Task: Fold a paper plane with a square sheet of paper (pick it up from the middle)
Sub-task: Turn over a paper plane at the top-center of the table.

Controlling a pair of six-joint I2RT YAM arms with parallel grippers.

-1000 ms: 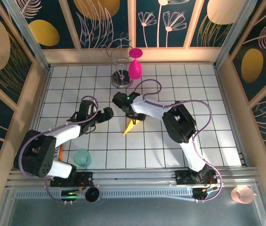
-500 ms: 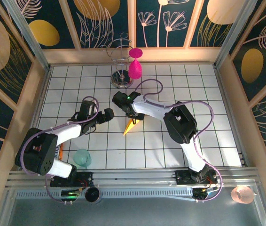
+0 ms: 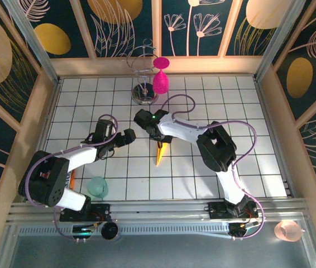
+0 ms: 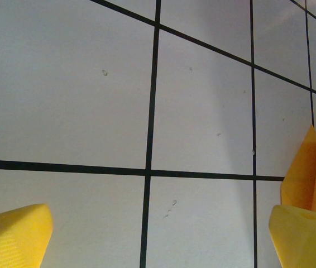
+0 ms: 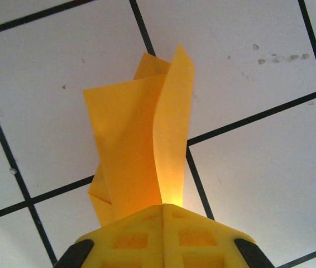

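From above, my right gripper [image 3: 161, 141] is shut tight on the far end of the sheet of paper [image 3: 159, 153]. The paper is folded into a thin orange strip. It sits in the middle of the table [image 3: 247, 167] and points toward the near edge. My left gripper [image 3: 130, 135] waits just to the left of it with its jaws wide apart, holding nothing. I count one sheet of paper and two grippers. There is one pink goblet [image 3: 161, 81] by one wire stand [image 3: 143, 95] at the far side, and one green cup [image 3: 97, 186] near the left arm's base. In the left wrist view, my two yellow fingers [image 4: 13, 237] sit far apart over the bare white tiles, and a bit of the orange paper peeks in at the right edge. In the right wrist view, my fingers are pressed together on the paper, and its folded flaps stick up and spread out past the tips. I think this paper is very light, thin and floppy. It can bend, crease or tear easily, and it could slip out of a loose pinch. I should hold it where the folds stack up thick, near the middle, and squeeze gently.
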